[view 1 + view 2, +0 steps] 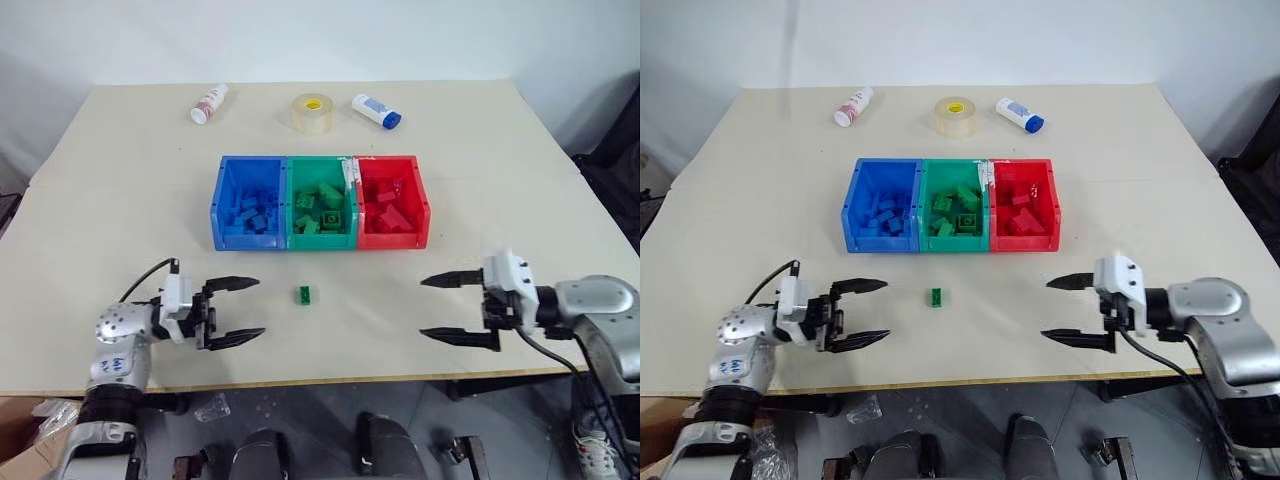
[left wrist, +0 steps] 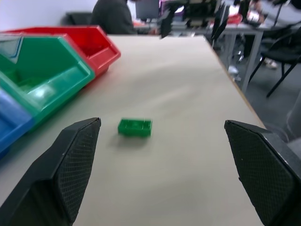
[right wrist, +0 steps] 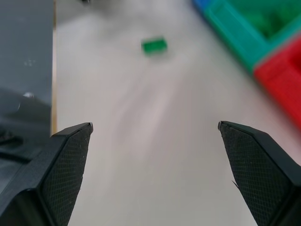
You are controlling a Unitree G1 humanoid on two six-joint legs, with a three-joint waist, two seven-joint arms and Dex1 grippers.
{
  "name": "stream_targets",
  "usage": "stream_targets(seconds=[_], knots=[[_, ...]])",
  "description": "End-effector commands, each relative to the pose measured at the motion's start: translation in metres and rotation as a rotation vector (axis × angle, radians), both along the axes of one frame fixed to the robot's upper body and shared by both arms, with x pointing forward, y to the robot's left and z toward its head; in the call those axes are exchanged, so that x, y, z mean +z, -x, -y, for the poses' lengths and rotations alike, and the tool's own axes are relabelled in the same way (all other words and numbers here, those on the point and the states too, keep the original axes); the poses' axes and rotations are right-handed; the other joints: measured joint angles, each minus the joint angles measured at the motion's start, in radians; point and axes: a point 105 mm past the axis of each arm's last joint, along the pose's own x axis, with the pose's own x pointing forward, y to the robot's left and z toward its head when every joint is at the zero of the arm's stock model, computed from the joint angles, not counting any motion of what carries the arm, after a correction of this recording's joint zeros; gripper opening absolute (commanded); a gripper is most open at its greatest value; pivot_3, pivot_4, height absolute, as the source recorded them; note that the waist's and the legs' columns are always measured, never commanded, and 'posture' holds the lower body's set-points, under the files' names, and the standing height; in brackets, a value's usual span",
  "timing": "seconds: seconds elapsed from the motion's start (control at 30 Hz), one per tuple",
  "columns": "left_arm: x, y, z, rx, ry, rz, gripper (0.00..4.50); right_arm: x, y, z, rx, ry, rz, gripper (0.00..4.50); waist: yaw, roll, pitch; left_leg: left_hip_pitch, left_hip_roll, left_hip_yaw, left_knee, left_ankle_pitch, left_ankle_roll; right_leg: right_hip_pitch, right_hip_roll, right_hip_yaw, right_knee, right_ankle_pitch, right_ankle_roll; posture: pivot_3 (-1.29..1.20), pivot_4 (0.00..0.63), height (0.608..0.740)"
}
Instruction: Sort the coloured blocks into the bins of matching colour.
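Left eye view: a pale table (image 1: 130,200) with three bins side by side near its middle, the blue bin (image 1: 246,201), the green bin (image 1: 321,201) and the red bin (image 1: 392,200), their walls touching. Each holds a heap of studded blocks of its own colour: blue blocks (image 1: 252,212), green blocks (image 1: 322,208) in several sizes, red blocks (image 1: 392,212).

One small green block (image 1: 304,294) lies alone on the bare table, just in front of the green bin and well apart from it. It is a short rectangular brick, bright green. In the left wrist view it seems to lie open side up, showing two hollow cells.

The left gripper (image 1: 238,311) hovers to the left of that lone block, pointing toward it, its jaws spread wide with nothing between them. The right gripper (image 1: 450,307) stands to the block's right, farther off, also pointing inward, jaws wide apart and empty.

Behind the bins, toward the far edge, stands a tape roll (image 1: 312,113), a white bottle (image 1: 209,104) to its left and a blue-capped bottle (image 1: 376,110) to its right.
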Motion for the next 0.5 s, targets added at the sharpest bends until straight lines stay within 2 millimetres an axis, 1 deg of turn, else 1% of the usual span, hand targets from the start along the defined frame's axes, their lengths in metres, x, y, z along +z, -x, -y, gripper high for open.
stream_targets(seconds=[0.03, 0.1, 0.2, 0.3, 0.4, 0.5], knots=[[0.01, 0.008, -0.019, 0.042, -0.06, 0.017, 4.5, 0.012, 0.0, 0.011, -0.029, -0.005, 0.048, 4.47, 0.0, 0.0, 0.0, 0.0, 0.0, 0.0, 0.0, 0.0, 0.0, 0.0, 0.0, 0.0, 0.0, 0.0, 0.0, 0.0, 0.15, 0.74], [0.011, 0.012, -0.027, 0.063, -0.11, 0.003, 4.5, 0.013, -0.003, 0.014, -0.051, -0.007, 0.056, 4.47, 0.003, 0.0, 0.0, 0.0, 0.0, 0.0, 0.0, 0.0, 0.0, 0.0, 0.0, 0.0, 0.0, 0.0, 0.0, 0.0, 0.15, 0.74], [0.013, 0.011, -0.026, 0.09, -0.159, -0.012, 4.5, 0.013, -0.011, 0.013, -0.072, -0.011, 0.074, 4.47, 0.007, 0.0, 0.0, 0.0, 0.0, 0.0, 0.0, 0.0, 0.0, 0.0, 0.0, 0.0, 0.0, 0.0, 0.0, 0.0, 0.15, 0.74], [0.02, 0.005, -0.013, 0.096, -0.139, -0.002, 4.5, 0.014, -0.017, 0.01, -0.077, -0.021, 0.088, 4.47, 0.009, 0.0, 0.0, 0.0, 0.0, 0.0, 0.0, 0.0, 0.0, 0.0, -0.001, 0.0, 0.0, 0.0, 0.0, 0.0, 0.15, 0.74], [0.017, 0.001, 0.001, 0.084, -0.155, 0.0, 4.5, 0.015, -0.019, 0.006, -0.074, -0.025, 0.095, 4.47, 0.008, 0.0, 0.0, 0.0, 0.0, 0.0, 0.0, 0.0, 0.0, 0.0, 0.0, 0.0, 0.0, 0.0, 0.0, 0.0, 0.15, 0.74], [0.018, -0.003, 0.025, 0.021, -0.141, 0.023, 4.5, 0.016, -0.021, 0.003, -0.076, -0.033, 0.107, 4.47, 0.007, 0.0, 0.0, 0.0, 0.0, 0.001, 0.0, 0.0, 0.0, 0.0, 0.0, 0.0, 0.0, 0.0, 0.0, 0.0, 0.15, 0.74]])
